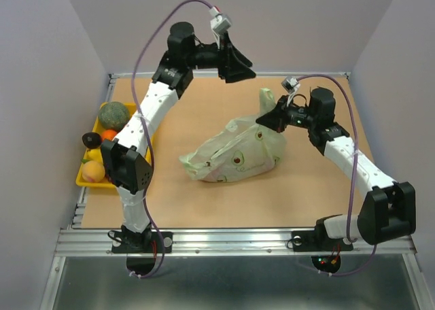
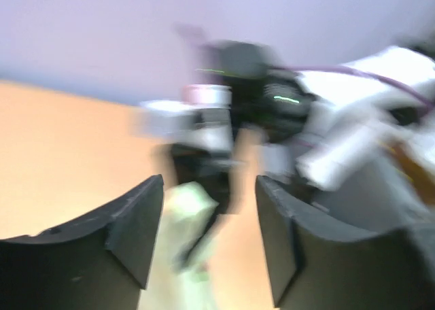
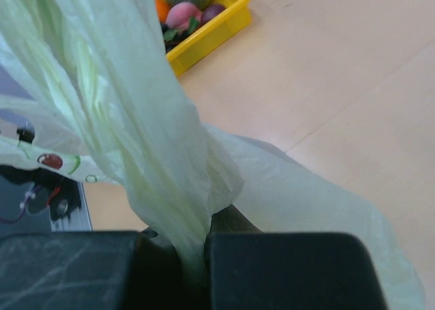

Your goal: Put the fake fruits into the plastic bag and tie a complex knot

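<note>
The right tool [image 3: 194,255] is clamped tight on a gathered strand of the plastic bag [image 1: 234,153], with pale green film pinched between its fingers and no gap showing. The left tool [image 1: 238,71] has its fingers parted and nothing between them. Its own view is blurred, and the right tool's dark fingers and green film further off show through the gap.

The bag lies slumped at the middle of the table [image 1: 204,102]. Its long axis runs from near-left to far-right, where the strand rises into the right tool. The left tool hangs near the far edge, to the far-left of that held strand and facing it, so the strand lies to its near-right.

The fake fruits [image 1: 109,130] lie in the yellow tray [image 1: 83,181] at the left edge, well apart from the bag. Whether any sit inside the bag I cannot tell. As I judge it, the free left arm would have to come down and rightward to meet the strand.
</note>
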### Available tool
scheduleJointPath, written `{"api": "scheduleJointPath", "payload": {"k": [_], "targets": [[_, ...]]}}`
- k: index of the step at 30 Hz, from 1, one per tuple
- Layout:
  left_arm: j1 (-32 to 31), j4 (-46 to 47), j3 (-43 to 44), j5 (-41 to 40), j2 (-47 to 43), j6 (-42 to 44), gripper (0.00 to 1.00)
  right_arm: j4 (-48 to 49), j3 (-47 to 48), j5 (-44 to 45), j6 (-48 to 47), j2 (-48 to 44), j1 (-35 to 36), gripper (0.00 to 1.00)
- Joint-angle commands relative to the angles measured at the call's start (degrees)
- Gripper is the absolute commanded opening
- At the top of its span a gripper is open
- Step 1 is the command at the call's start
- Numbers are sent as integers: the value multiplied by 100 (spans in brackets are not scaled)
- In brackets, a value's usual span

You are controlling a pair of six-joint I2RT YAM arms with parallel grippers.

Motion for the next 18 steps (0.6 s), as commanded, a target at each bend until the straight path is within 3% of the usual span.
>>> {"api": "scheduleJointPath", "payload": {"k": [1,4,5,7,9,12,18], "targets": [[429,-3468,1153,-2281,-541,3089,72,522,-277,1541,1015,-576,-23,0],[736,-3947,744,-2767,-1153,3345,84,479,-357,2071,1412,-752,-40,1],[964,-3633,63,-2794,-1409,3259,99,461,-409,2395,1675,-770,-32,0],[1045,-3306,-565,-2864,-2093,3432,99,347,-392,2512,1974,-709,-41,0],[845,-3611,-718,-2847,-2211,3714,99,294,-418,2408,2160,-621,-32,0],[117,-4542,-559,-3521,-1958,4390,99,294,-550,2319,2257,-489,-32,0],[-932,-4685,-963,-4419,-1518,4568,99,294,-612,2293,2178,-515,-32,0]]}}
